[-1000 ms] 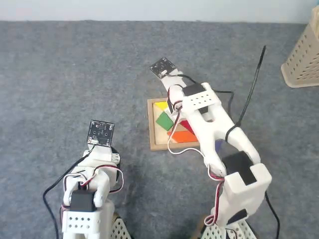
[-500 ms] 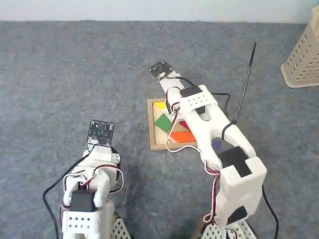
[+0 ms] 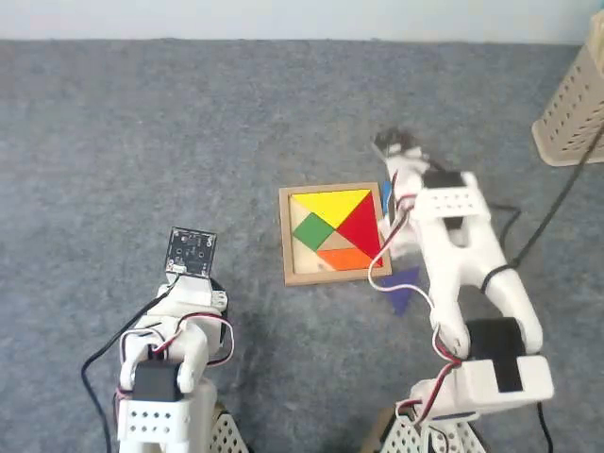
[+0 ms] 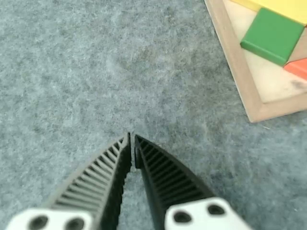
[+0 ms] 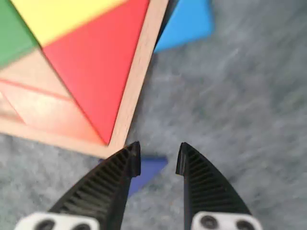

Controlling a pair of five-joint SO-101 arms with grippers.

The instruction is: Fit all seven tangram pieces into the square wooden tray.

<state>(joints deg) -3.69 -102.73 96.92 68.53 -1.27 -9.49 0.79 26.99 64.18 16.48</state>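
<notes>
Grey carpet covers the table, and on it we see the square wooden tray (image 3: 284, 236) lying flat just beside the right arm (image 3: 453, 245). Inside it sit a yellow triangle (image 3: 330, 202), a red triangle (image 3: 363, 226), a green square (image 3: 310, 230) and an orange piece (image 3: 345, 259), with some bare wood showing between them. A light blue piece (image 5: 184, 24) lies on the carpet against the tray's outer rim, partly hidden under the arm in the high view. A dark blue triangle (image 3: 401, 287) lies on the carpet near the tray's corner. The right gripper (image 5: 157, 160) hangs over that corner with its fingers parted and nothing between them, and one finger covers part of the dark blue triangle. The left gripper (image 4: 132, 141) has its fingers pressed together over bare carpet, apart from the tray. A beige slotted basket (image 3: 576, 104) stands at the far edge.
</notes>
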